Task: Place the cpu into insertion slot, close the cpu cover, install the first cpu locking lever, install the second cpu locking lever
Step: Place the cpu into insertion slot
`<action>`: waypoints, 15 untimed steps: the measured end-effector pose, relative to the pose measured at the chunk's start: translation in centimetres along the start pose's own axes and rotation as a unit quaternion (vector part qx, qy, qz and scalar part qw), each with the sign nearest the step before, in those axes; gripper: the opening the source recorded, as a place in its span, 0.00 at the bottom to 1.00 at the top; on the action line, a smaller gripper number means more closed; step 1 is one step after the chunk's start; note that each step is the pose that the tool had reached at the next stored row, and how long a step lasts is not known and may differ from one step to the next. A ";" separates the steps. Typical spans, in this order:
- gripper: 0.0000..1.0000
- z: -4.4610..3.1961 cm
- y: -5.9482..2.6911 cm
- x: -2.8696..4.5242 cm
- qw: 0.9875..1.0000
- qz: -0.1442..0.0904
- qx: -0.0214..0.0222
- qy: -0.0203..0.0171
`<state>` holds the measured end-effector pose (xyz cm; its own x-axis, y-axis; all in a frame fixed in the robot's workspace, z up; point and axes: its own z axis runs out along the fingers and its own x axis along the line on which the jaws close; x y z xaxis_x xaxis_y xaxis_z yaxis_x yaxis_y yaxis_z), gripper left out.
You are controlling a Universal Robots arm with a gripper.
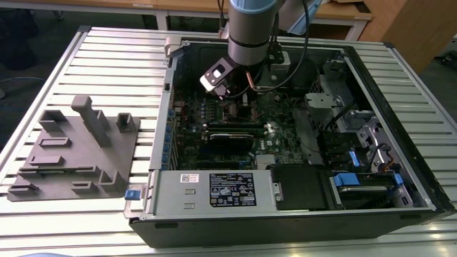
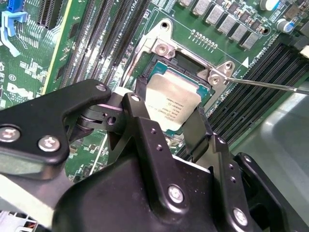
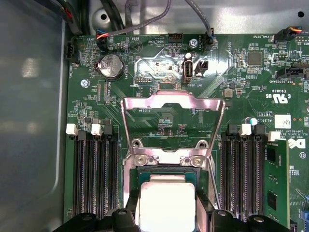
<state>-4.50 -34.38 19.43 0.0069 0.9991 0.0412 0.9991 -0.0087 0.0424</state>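
Exterior view: the case (image 1: 161, 123) lies open on the slatted table (image 1: 107, 48), with a grey fixture (image 1: 71, 150) on the bare slats at the exterior view's left. The arm (image 1: 250, 27) comes down into the far half of the case. The gripper (image 1: 230, 99) is low over the board (image 1: 236, 126), well inside the case walls, with drive bays crowding the exterior view's right.

Second wrist view: the gripper (image 2: 166, 108) straddles the cpu (image 2: 171, 99). Its black fingers (image 2: 145, 140) sit against two opposite edges, so the jaws are closed on the chip. The cpu lies flat within the slot (image 2: 161, 62), whose dark rim shows along the free edges; whether it is fully seated cannot be told. A thin lever (image 2: 260, 84) juts out from the slot's corner, over the memory slots (image 2: 275, 65) just beside it.

First wrist view: the cover (image 3: 174, 100) is swung open and lies back over the board, leaving the slot (image 3: 166, 170) uncovered. The cpu (image 3: 166, 203) sits in it between the fingers (image 3: 128, 217) of the gripper (image 3: 166, 216). Memory slots (image 3: 94, 169) run close along both sides, leaving little side room.
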 end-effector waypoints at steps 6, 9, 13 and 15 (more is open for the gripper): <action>0.54 0.16 -0.03 -0.02 1.000 -0.001 0.000 0.000; 0.54 0.23 -0.05 -0.02 1.000 -0.001 0.000 0.000; 0.54 0.25 -0.05 -0.02 1.000 -0.001 0.000 0.000; 0.54 0.25 -0.05 -0.02 1.000 -0.001 0.000 0.000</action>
<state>-4.55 -34.39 19.18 0.0040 0.9991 0.0412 0.9991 -0.0058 0.0424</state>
